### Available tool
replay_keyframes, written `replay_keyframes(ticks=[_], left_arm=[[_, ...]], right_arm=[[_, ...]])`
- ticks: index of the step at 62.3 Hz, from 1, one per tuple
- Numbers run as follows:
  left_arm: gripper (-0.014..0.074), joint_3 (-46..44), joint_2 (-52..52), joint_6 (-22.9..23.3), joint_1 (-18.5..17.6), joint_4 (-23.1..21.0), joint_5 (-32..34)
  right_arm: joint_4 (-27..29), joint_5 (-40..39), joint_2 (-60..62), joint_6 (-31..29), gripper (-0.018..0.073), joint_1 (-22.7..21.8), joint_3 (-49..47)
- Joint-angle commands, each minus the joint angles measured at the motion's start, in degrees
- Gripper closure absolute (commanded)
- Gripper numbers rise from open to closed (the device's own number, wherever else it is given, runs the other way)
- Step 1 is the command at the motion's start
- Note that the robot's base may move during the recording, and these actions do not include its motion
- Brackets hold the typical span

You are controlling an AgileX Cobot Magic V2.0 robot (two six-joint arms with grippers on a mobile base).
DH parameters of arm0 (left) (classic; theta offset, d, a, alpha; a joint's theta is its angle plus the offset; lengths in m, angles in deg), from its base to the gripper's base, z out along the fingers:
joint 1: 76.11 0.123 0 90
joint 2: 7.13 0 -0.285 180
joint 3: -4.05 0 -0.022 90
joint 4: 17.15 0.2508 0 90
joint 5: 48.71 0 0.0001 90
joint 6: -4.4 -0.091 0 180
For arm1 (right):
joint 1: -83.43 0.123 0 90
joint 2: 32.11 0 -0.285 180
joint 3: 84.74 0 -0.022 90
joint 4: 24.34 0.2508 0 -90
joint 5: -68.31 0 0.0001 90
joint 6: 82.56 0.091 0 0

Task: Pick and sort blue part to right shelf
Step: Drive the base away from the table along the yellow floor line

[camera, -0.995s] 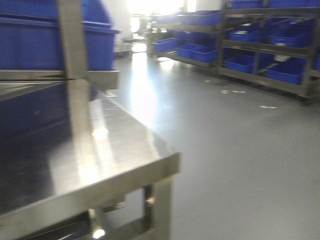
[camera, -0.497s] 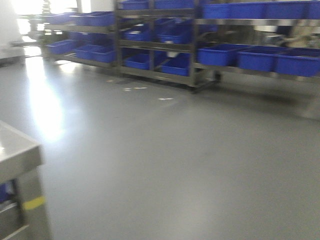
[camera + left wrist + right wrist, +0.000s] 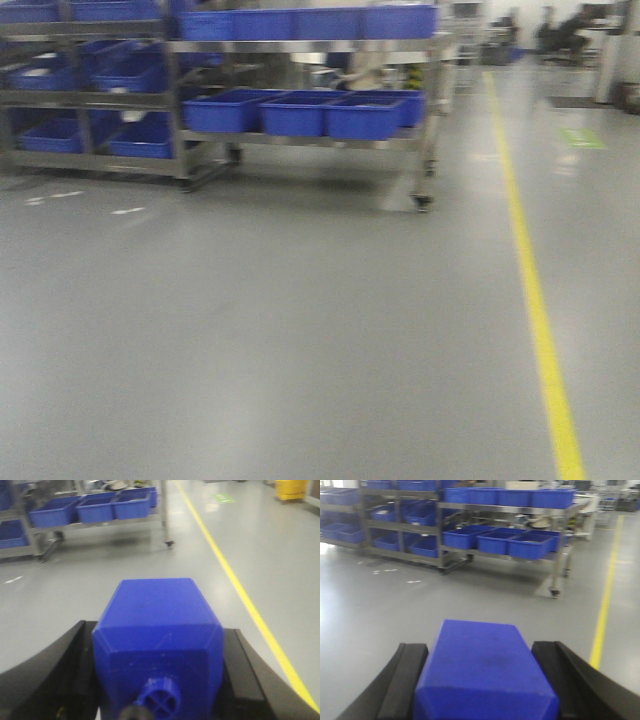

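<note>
In the left wrist view a blue part [image 3: 157, 610], a faceted block with a round cross-marked stub on its near end, sits between the black fingers [image 3: 75, 650] of my left gripper [image 3: 158, 630], which is shut on it. My right gripper [image 3: 480, 647] is shut on a second blue part [image 3: 480, 675], a plain blue block filling the gap between its fingers [image 3: 405, 675]. Both are carried above grey floor. A steel shelf rack [image 3: 300, 46] on castors, loaded with blue bins [image 3: 300, 113], stands ahead at the upper middle of the front view. Neither gripper shows in the front view.
A yellow floor line [image 3: 530, 290] runs away along the right. More racks of blue bins [image 3: 80, 100] stand at the far left. The rack's castor [image 3: 423, 203] rests near the line. A yellow container [image 3: 291, 489] stands far back right in the left wrist view.
The front view has swung right: the steel table has left the frame, the racks of blue bins have slid leftward, and the yellow floor line has come into view.
</note>
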Motion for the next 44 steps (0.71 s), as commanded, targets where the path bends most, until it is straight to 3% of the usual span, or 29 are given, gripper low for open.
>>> replay_keyframes(ticks=[1,44], left_arm=[[0.0274,-1.44,-0.89,-0.11,-0.27,0.18,4.98],[0.0274,-1.44,-1.01,-0.11,-0.27,0.18,5.06]], right_arm=[[-1.56,-5.39,-0.76,-0.35,0.0404,0.03,-1.46],[-1.56,-5.52,-0.97,-0.35,0.0404,0.03,-1.46]])
